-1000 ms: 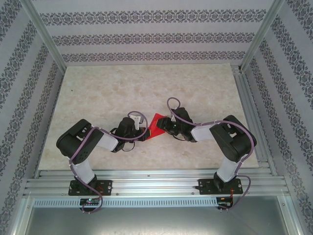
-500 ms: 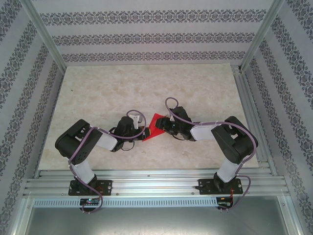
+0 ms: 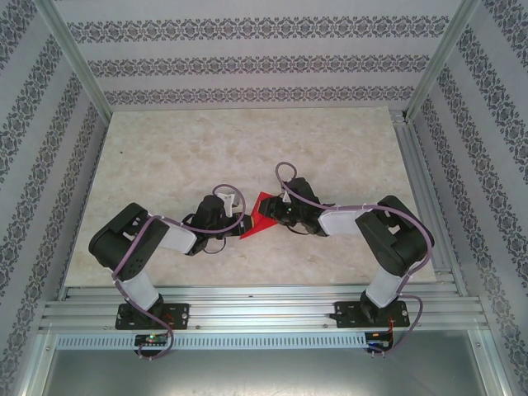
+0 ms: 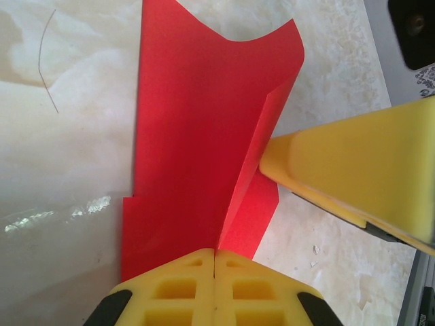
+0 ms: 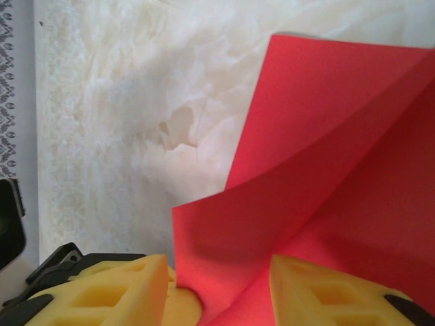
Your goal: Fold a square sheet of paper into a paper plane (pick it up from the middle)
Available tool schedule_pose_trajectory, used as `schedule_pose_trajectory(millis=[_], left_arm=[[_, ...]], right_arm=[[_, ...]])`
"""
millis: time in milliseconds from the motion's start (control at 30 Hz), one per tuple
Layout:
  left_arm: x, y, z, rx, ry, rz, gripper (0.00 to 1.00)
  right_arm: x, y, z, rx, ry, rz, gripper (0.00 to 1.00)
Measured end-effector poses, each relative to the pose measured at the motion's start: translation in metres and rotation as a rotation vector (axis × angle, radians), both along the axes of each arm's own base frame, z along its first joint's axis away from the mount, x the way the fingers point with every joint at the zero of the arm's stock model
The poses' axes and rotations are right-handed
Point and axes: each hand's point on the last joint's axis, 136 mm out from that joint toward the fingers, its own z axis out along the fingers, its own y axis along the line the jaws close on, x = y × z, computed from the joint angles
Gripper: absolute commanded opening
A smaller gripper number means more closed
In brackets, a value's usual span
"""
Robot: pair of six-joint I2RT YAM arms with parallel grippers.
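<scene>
1. The left gripper (image 4: pixel 215 261) (image 3: pixel 239 223) has its two yellow ribbed fingers (image 4: pixel 183 292) pressed fully together. The lower end of a crease in the thin, bright red square sheet of paper (image 4: pixel 190 136) goes into the seam between them, so this gripper is clamped on the sheet of paper.
2. The right gripper (image 5: pixel 217 299) (image 3: pixel 278 213) has its yellow fingers (image 5: pixel 340 292) clearly apart. A fold of the sheet of paper (image 5: pixel 326 136) runs down into the gap between them, but the jaws stand wide and do not pinch it.
3. In the left wrist view, one yellow finger (image 4: pixel 353 170) of the right gripper comes in from the right side. Its tip touches the edge of a raised flap of the sheet of paper.
4. The sheet of paper is partly folded. One wide panel spreads to the left of the crease, and a narrower flap stands up on the right with a curved top edge. I cannot tell whether the wide panel rests on the surface or hangs just above it.
5. In the top view, the sheet of paper (image 3: pixel 262 216) looks like a small red triangle. It is just between the two grippers, over the near middle part of the pale, marble-patterned table (image 3: pixel 206 148).
6. Both arms bend inward toward each other from their bases on the grey metal rails (image 3: pixel 264 305) at the near edge.
7. Walls with grey ornamental stripes (image 3: pixel 247 33) stand around the table.
</scene>
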Motion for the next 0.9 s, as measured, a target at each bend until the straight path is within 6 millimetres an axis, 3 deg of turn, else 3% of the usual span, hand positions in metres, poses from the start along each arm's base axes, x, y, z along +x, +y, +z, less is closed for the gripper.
schedule_pose_trajectory(millis=[267,533,900], left_arm=[[-0.001,-0.001,0.0,-0.003,0.002,-0.006,0.1],[0.0,-0.005,0.002,0.01,0.005,-0.036,0.36],[0.004,-0.004,0.004,0.114,-0.061,-0.099,0.39]], right_arm=[[0.001,-0.003,-0.013,-0.013,0.04,-0.04,0.45],[0.005,-0.004,-0.016,-0.006,0.062,-0.075,0.47],[0.008,-0.002,-0.015,0.015,0.07,-0.093,0.48]])
